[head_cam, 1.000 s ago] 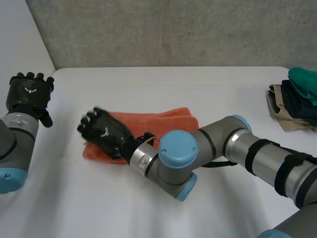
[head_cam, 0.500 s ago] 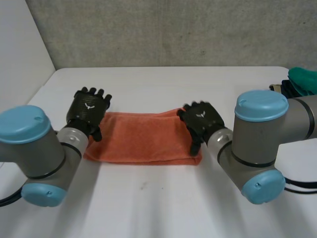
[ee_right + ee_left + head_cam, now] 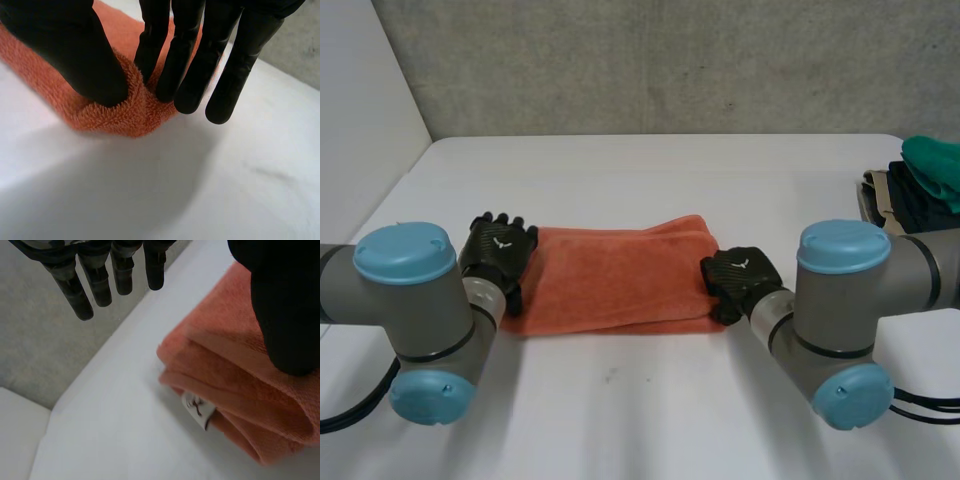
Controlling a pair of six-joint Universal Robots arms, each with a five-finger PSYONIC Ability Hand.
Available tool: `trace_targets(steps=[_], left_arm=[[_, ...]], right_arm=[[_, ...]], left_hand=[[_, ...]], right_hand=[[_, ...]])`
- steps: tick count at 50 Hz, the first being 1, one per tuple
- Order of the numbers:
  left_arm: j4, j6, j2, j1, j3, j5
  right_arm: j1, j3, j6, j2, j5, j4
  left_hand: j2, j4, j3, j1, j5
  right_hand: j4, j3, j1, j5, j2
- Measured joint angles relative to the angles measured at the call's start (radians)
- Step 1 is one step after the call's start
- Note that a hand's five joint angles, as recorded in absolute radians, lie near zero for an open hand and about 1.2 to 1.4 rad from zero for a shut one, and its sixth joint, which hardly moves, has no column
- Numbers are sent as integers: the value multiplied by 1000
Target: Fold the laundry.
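Both hands have dropped to the ends of the folded towel (image 3: 610, 282) lying mid-counter (image 3: 660, 400). Right hand (image 3: 740, 276) pinches its right end, presumably for lifting over. Left hand (image 3: 498, 250), fingers straight and apart, sits at the left end, likely steadying.

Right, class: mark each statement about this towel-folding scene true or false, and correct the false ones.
1. The right robot hand pinches one end of the orange towel between thumb and fingers. True.
2. The towel lies spread out in a single layer. False: it is folded, and stacked layers show at its end in the left wrist view.
3. A pile of clothes sits on the table at the robot's right. True.
4. The left robot hand has its fingers curled round the towel. False: its fingers are straight and reach past the towel's end.
5. A white label shows at the towel's end. True.
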Motion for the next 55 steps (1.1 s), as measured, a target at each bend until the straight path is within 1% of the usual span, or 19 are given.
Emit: trace_targets(steps=[5, 10, 15, 19, 25, 27, 30, 33, 39, 41, 42, 43, 44, 46, 48, 50, 51, 53, 55], left_arm=[[0, -8, 72, -21, -19, 2], [1, -11, 141, -26, -36, 3], [1, -12, 197, -27, -55, 3], [1, -12, 206, -31, -60, 3], [1, -12, 204, -40, -61, 2], [1, -14, 202, -42, -61, 0], [3, -21, 202, -40, -59, -2], [5, -35, 205, -37, -57, -4], [7, -64, 214, -33, -51, -8], [7, -72, 217, -33, -50, -9], [7, -75, 218, -34, -50, -9], [7, -78, 219, -35, -49, -9], [8, -80, 219, -37, -49, -9], [8, -82, 220, -40, -47, -9], [10, -88, 219, -51, -40, -9], [11, -93, 218, -60, -34, -8], [11, -98, 217, -68, -29, -8], [13, -117, 210, -102, -7, -6], [13, -128, 204, -119, 4, -5]], right_arm=[[-36, 60, -7, -27, -6, 0], [-116, 179, -46, -135, -11, 6], [-246, 282, -199, -263, -36, 8], [-271, 284, -282, -307, -48, 6], [-175, 183, -343, -332, -63, -4], [-99, 125, -350, -311, -77, -15], [2, 61, -355, -262, -112, -36], [135, -10, -363, -176, -180, -66], [261, -73, -383, -41, -269, -83], [279, -83, -382, -11, -280, -83], [282, -84, -378, -6, -280, -82], [282, -84, -363, -9, -274, -83], [280, -84, -353, -13, -269, -83], [271, -79, -318, -30, -252, -83], [228, -65, -217, -83, -208, -82], [216, -62, -195, -96, -198, -82], [155, -41, -89, -151, -158, -81], [70, -8, 40, -215, -120, -78], [32, 7, 93, -240, -109, -74]], left_hand=[[0, 0, 0, 0, 0], [0, 0, 0, 0, 0], [0, 0, 0, 0, 0], [0, 0, 0, 0, 0], [0, 0, 0, 0, 0], [0, 0, 0, 0, 0], [0, 0, 0, 0, 0], [0, 0, 0, 0, 0], [0, 0, 0, 0, 0], [0, 0, 0, 0, 0], [0, 0, 0, 0, 0], [0, 0, 0, 0, 0], [0, 0, 0, 0, 0], [0, 0, 0, 0, 0], [0, 0, 0, 0, 0], [0, 0, 0, 0, 0], [0, 0, 0, 0, 0], [0, 0, 0, 0, 0], [0, 0, 0, 0, 0]], right_hand=[[4, 2, 0, 4, 0], [4, 2, 0, 4, 0], [4, 2, 11, 4, 0], [5, 2, 19, 4, 0], [5, 2, 19, 4, 0], [5, 2, 19, 6, 0], [5, 2, 24, 11, 0], [5, 2, 24, 11, 0], [-42, -52, 6, -24, -48], [-446, -445, -358, -407, -465], [-654, -675, -519, -619, -672], [-654, -675, -519, -619, -672], [-893, -898, -682, -856, -882], [-906, -905, -691, -869, -893], [-906, -905, -691, -869, -893], [-906, -905, -691, -869, -893], [-953, -969, -723, -913, -946], [-953, -969, -723, -914, -946], [-953, -969, -723, -914, -946]])
